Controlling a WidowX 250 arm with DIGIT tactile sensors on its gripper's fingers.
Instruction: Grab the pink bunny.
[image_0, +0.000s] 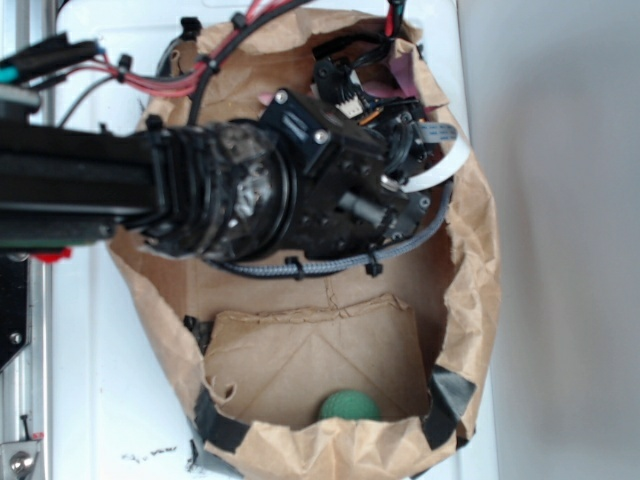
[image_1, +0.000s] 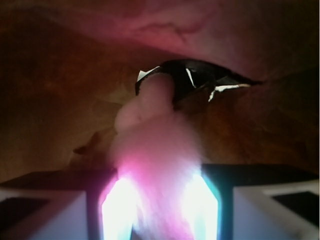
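The pink bunny (image_1: 155, 135) fills the middle of the wrist view as a blurred, light-pink fluffy mass. Its lower part sits between my two fingers. My gripper (image_1: 160, 177) is shut on the pink bunny, with the bright fingertips (image_1: 117, 205) pressed against its sides and the plush bulging out above them. One rounded lobe of the toy reaches up towards a dark tear in the paper. In the exterior view my arm (image_0: 300, 180) reaches down into the brown paper bag (image_0: 470, 260) and hides the fingers. Only a sliver of pink (image_0: 263, 98) shows beside the wrist.
A green ball (image_0: 349, 406) lies on the bag floor by the near wall, well away from my gripper. The crumpled bag walls rise all round the arm. Cables (image_0: 150, 80) run along the arm. A dark torn gap (image_1: 200, 80) opens in the paper ahead.
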